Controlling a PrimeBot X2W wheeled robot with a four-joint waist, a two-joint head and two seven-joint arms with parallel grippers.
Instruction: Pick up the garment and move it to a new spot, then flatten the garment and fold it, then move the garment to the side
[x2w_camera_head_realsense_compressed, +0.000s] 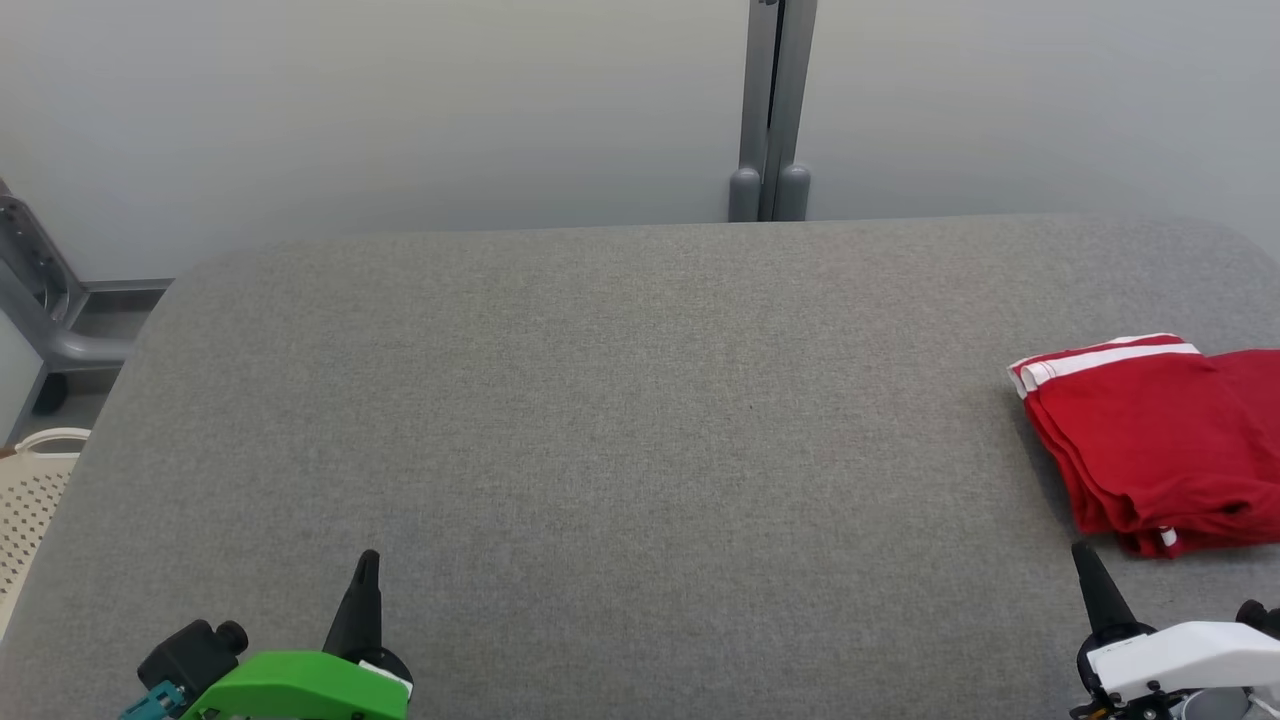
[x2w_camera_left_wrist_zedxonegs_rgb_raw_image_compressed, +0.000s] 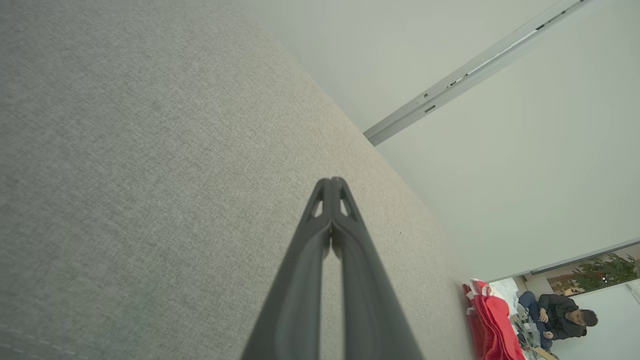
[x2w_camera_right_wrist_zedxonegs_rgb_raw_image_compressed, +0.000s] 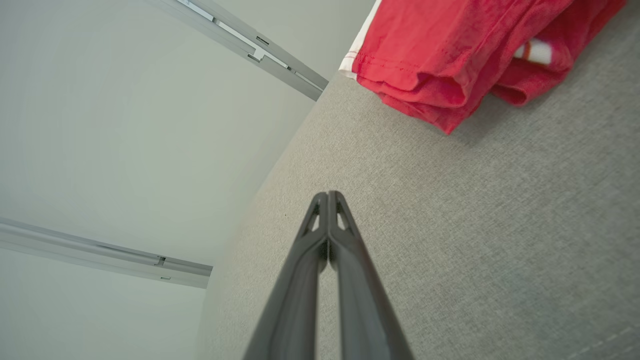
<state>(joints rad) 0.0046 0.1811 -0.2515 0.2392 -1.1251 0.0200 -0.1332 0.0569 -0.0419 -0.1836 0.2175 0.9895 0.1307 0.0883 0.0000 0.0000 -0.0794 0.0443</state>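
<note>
A red garment (x2w_camera_head_realsense_compressed: 1160, 450) with white stripes lies folded in layers at the right edge of the grey table (x2w_camera_head_realsense_compressed: 620, 420). The right wrist view has the garment (x2w_camera_right_wrist_zedxonegs_rgb_raw_image_compressed: 450, 55) near its top, and the left wrist view shows it (x2w_camera_left_wrist_zedxonegs_rgb_raw_image_compressed: 492, 325) far off at the lower right. My right gripper (x2w_camera_head_realsense_compressed: 1082, 552) is shut and empty, its tip just short of the garment's near edge. My left gripper (x2w_camera_head_realsense_compressed: 368, 557) is shut and empty near the table's front left. Both pairs of fingers (x2w_camera_left_wrist_zedxonegs_rgb_raw_image_compressed: 331, 184) (x2w_camera_right_wrist_zedxonegs_rgb_raw_image_compressed: 328, 197) press together above bare fabric.
A grey post (x2w_camera_head_realsense_compressed: 770, 110) stands behind the table against a pale wall. A cream perforated basket (x2w_camera_head_realsense_compressed: 30, 500) and a grey metal frame (x2w_camera_head_realsense_compressed: 50, 310) sit off the table's left side. A seated person (x2w_camera_left_wrist_zedxonegs_rgb_raw_image_compressed: 562, 315) appears far away in the left wrist view.
</note>
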